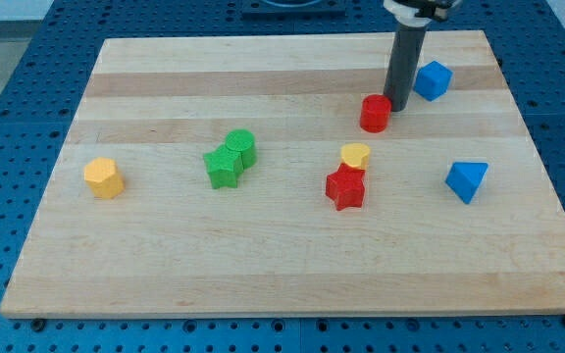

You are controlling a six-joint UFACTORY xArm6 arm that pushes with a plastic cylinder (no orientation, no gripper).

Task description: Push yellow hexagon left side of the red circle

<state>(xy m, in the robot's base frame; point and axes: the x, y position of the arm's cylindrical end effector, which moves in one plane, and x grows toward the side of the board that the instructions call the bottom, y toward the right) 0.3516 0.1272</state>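
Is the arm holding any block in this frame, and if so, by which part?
Nothing is held. My tip only rests against the red circle's right side; the yellow hexagon lies far off at the view's left.

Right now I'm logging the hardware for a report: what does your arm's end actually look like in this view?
Only the lower end shows: a straight, dark grey to black cylindrical rod, plain and without markings. It hangs from a white fitting with a dark band, cut off at the view's top. No cables or labels are visible. My tip sits just to the view's right of the red circle, near the blue cube.
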